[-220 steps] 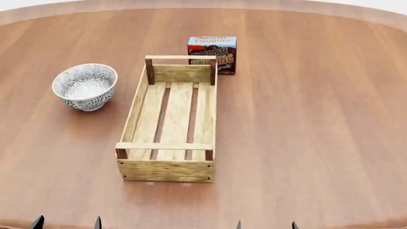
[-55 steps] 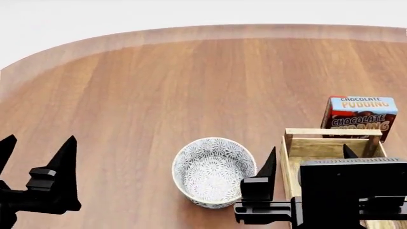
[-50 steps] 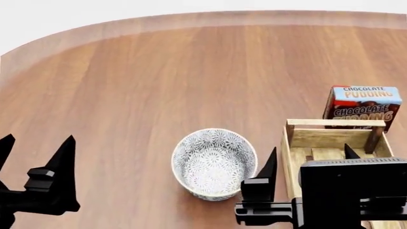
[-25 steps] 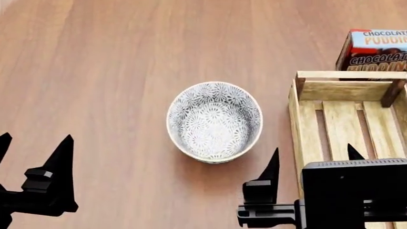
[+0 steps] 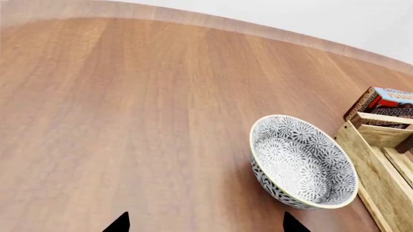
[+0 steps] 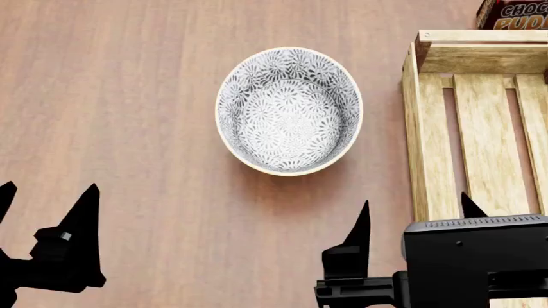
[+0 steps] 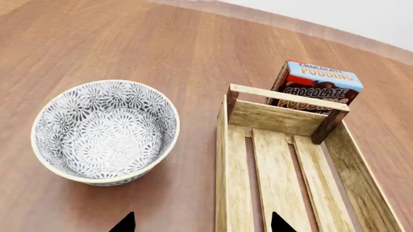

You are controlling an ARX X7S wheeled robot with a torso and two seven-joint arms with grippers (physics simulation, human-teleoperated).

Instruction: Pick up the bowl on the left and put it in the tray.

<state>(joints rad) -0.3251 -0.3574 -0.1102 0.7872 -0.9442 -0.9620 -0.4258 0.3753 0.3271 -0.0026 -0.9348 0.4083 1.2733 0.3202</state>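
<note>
Left gripper (image 6: pixel 45 221): nearest item, low at the near left of the head view, dark pointed fingers spread apart, holding nothing; bare wood all around it, well short of the bowl

Right gripper (image 6: pixel 414 218): near right, black block-shaped body behind two fingertips spread wide; one tip over bare table just outside the tray's left wall, the other over the tray's slats; nothing between them

Table (image 6: pixel 111 96): brown wood grain, wide open surface left of the bowl and between bowl and both grippers

Bowl (image 6: pixel 289 110): upright on the table, grey-blue floral pattern inside and out, pale rim, empty; sits left of the tray, near but apart, a strip of table between them

Tray (image 6: pixel 416 160): light-wood slatted crate right of the bowl, long axis running away from the robot, low side walls, raised rail at the far end; interior slats bare

Pudding box (image 7: pixel 318 87): upright just beyond the tray's far rail; contact cannot be judged
</note>
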